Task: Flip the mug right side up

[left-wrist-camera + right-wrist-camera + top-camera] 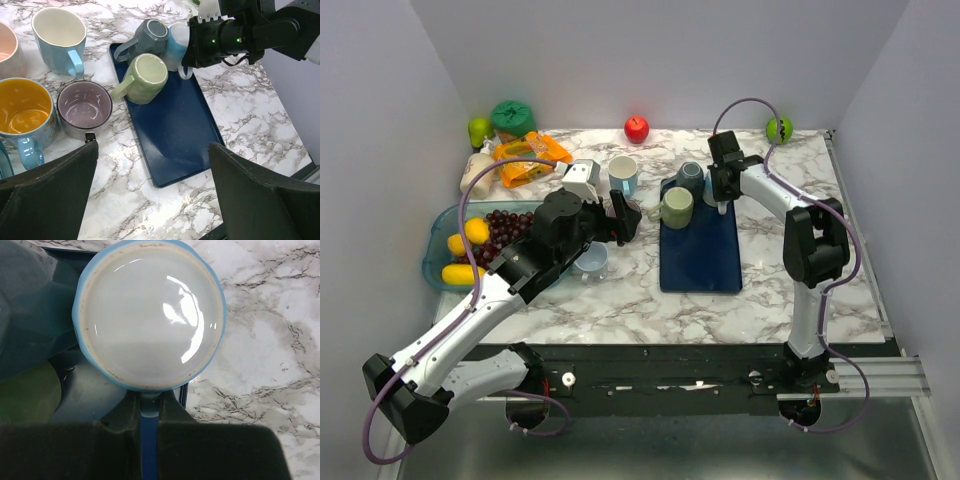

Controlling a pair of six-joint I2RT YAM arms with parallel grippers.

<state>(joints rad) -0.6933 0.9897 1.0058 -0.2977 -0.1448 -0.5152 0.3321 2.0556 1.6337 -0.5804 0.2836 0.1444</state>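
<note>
A light blue mug point(150, 315) stands upside down at the far right corner of the dark blue tray point(700, 255), its glazed white base facing the right wrist camera. My right gripper point(149, 410) is shut on the mug's handle, which sits pinched between the two fingers. In the left wrist view the same mug point(176, 45) shows beside the right gripper point(192, 62). My left gripper point(152, 147) hangs open over the marble beside the far half of the tray's left edge, holding nothing. It shows in the top view too, the left gripper point(625, 215) just left of the tray.
A green mug point(145, 77) stands on the tray, and a grey-blue mug point(147, 37) leans behind it. Left of the tray stand upright mugs: pale blue point(57, 37), purple point(84, 107), orange-lined point(22, 115). A fruit bin point(435, 250) sits far left, an apple point(636, 128) at the back.
</note>
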